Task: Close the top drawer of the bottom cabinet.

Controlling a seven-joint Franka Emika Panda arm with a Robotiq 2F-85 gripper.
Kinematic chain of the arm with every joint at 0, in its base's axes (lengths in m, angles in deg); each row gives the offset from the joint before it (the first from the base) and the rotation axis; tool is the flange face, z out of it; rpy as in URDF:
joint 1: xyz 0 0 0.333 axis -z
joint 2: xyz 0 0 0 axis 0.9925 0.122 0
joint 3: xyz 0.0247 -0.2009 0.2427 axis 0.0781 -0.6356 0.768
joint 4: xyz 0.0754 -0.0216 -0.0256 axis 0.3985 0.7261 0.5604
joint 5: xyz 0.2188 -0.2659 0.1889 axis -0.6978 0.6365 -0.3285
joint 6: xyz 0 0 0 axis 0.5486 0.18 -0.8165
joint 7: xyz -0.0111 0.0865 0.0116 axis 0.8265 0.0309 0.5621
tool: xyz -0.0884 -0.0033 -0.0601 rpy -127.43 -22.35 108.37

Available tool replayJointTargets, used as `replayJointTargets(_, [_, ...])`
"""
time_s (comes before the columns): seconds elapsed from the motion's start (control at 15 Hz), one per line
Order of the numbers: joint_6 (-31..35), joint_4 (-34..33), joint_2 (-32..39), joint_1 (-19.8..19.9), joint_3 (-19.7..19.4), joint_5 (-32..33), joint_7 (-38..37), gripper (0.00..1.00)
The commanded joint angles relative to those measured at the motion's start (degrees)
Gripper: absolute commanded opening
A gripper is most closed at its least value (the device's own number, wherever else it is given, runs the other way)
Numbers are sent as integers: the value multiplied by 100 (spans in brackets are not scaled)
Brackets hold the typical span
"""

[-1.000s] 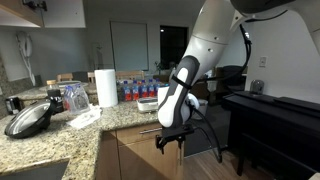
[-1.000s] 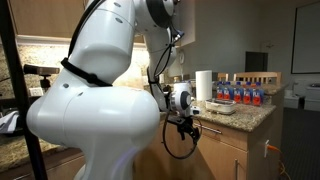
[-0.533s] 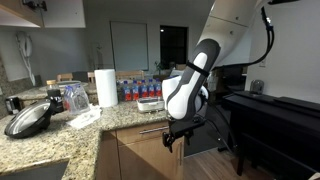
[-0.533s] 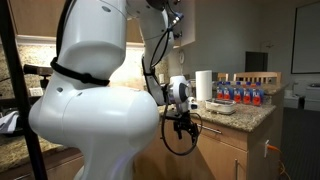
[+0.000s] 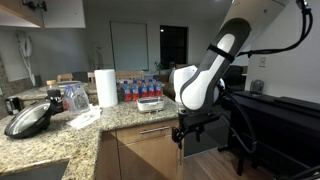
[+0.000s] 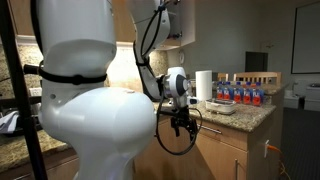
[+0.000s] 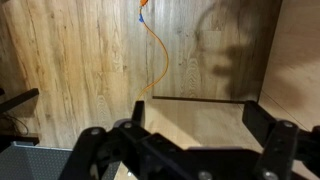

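Gripper (image 5: 183, 146): released; in the wrist view its fingers (image 7: 137, 110) stand wide apart, with only wood panel and floor between them.
Gripper place: hanging fingers-down, just right of the bar handle (image 5: 151, 130).
Top drawer (image 5: 148, 137): directly under the granite counter (image 5: 112, 119); whether it sits flush cannot be told.
Bottom cabinet (image 5: 140, 162): light wood, left of the arm.
On counter: paper towel roll (image 5: 106, 87), water bottles (image 5: 135, 89) beside it.

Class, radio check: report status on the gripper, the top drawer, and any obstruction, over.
Gripper open, holding nothing, beside the cabinet front. Top drawer front looks flush with bottom cabinet. Nothing seen blocking the drawer.
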Motion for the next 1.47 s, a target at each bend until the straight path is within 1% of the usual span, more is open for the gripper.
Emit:
replayJointTargets(0.0, [-76, 837, -920, 426, 320, -51, 440, 100])
replayJointTargets(0.13, [-51, 1147, -1252, 583, 410, -101, 776, 100])
replayJointTargets(0.2, [-80, 1273, -1404, 638, 416, -230, 1075, 100])
replayJointTargets(0.27, [-243, 867, -1158, 688, 422, -302, 1298, 100])
replayJointTargets(0.33, [-246, 943, -1267, 760, 405, -305, 1505, 100])
replayJointTargets(0.47, [-423, 880, -1406, 784, 338, -580, 2073, 100])
replayJointTargets(0.53, [-519, 841, -1449, 843, 342, -573, 2196, 100])
replayJointTargets(0.67, [-604, 1107, -1761, 897, 290, -704, 2561, 100])
replayJointTargets(0.73, [-454, 829, -1358, 951, 458, -573, 2138, 100])
replayJointTargets(1.4, [-469, 824, -1374, 990, 515, -579, 2170, 100])
